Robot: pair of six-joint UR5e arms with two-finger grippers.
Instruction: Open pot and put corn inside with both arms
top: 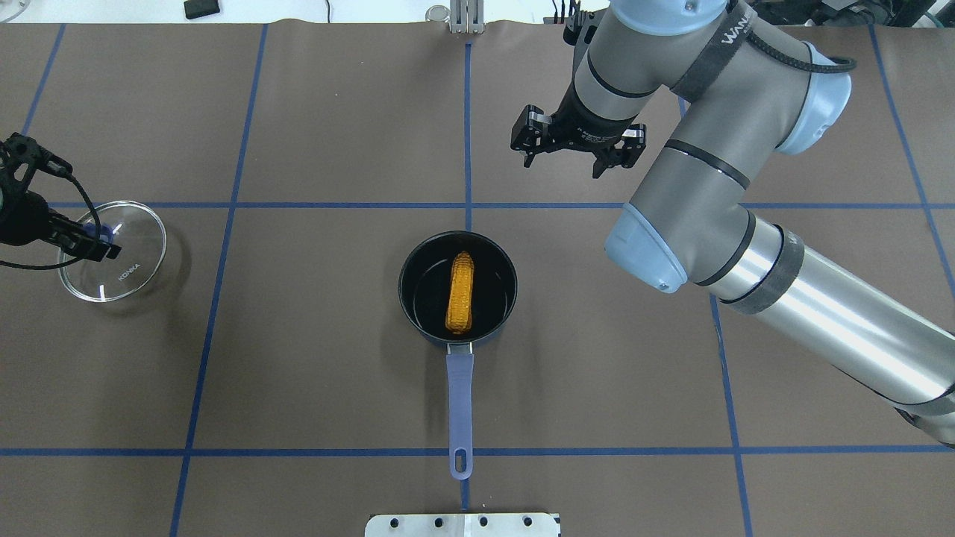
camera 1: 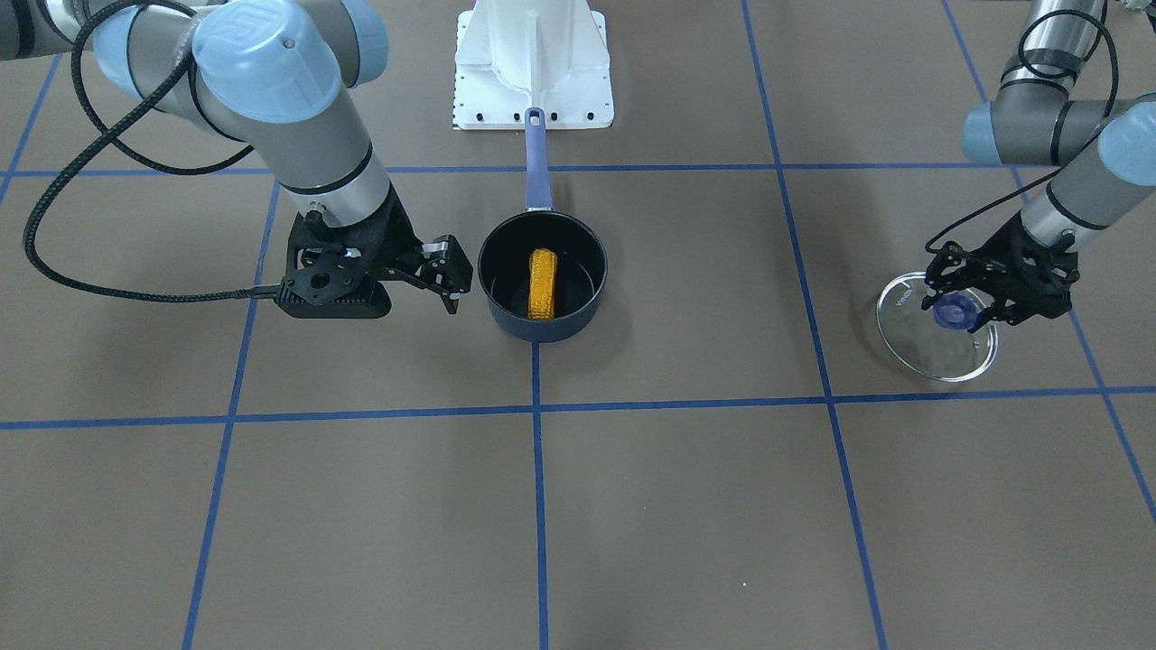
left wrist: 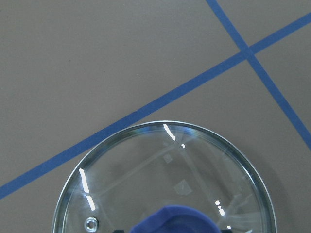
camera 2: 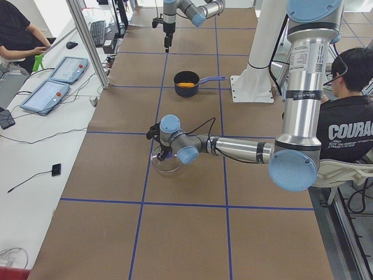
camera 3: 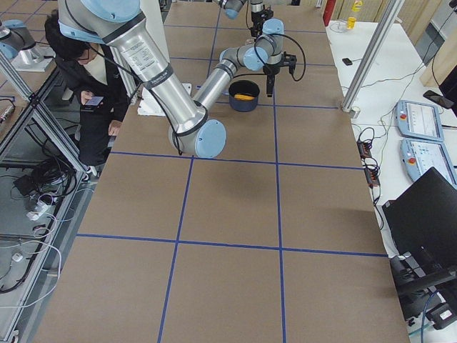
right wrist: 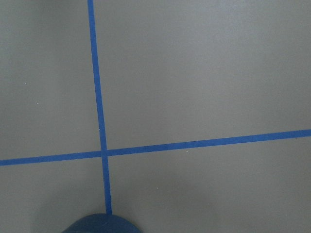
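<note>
The dark navy pot (camera 1: 506, 311) stands open at the table's middle, its periwinkle handle (top: 460, 403) pointing toward the robot base. The orange-yellow corn (camera 1: 542, 283) lies inside it on the black bottom, also seen from overhead (top: 459, 291). My right gripper (top: 571, 155) is open and empty, hovering beside the pot on its far right side (camera 1: 456, 284). My left gripper (camera 1: 959, 310) is down at the blue knob (left wrist: 175, 221) of the glass lid (top: 130, 257), which it holds a little above the table far to my left. Its jaws straddle the knob and grip it.
The white base mount (camera 1: 533, 68) sits at the handle's end. Blue tape lines (right wrist: 99, 121) grid the brown table. Operators, tablets and cables line the table's far side in the side views.
</note>
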